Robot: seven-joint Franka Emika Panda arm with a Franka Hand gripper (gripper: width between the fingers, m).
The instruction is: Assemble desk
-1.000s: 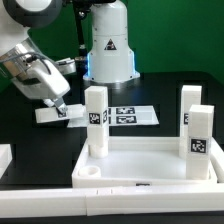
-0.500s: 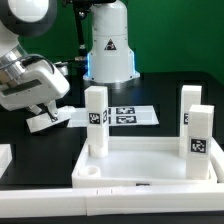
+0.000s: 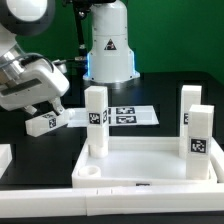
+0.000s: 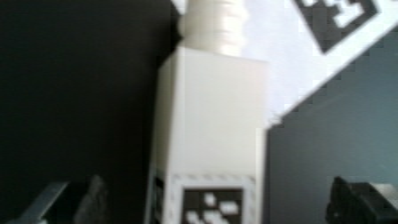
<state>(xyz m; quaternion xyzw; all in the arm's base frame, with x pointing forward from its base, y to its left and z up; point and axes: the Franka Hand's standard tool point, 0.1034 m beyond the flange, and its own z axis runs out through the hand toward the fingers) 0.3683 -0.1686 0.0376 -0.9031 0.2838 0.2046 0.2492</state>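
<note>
The desk panel point(image 3: 150, 166) is a white tray-like board with a raised rim, lying at the front of the table. Three white tagged legs stand upright in it: one point(image 3: 96, 122) toward the exterior view's left and two point(image 3: 190, 104) point(image 3: 198, 142) toward its right. The near left corner socket point(image 3: 90, 173) is empty. A fourth leg point(image 3: 66, 120) point(image 4: 210, 120) lies flat on the black table behind the panel, its tagged end toward the exterior view's left. My gripper point(image 3: 47, 110) point(image 4: 217, 200) hangs over that end, open, with a gap between the leg and each finger point(image 4: 71, 200).
The marker board point(image 3: 130, 116) lies flat behind the panel, next to the lying leg's far end. The robot's white base point(image 3: 108, 45) rises at the back. A white part point(image 3: 4, 158) shows at the exterior view's left edge.
The arm swung toward the exterior view's left and shifted the leg. The jaws then opened, and the leg now lies loose with its tag face showing.
</note>
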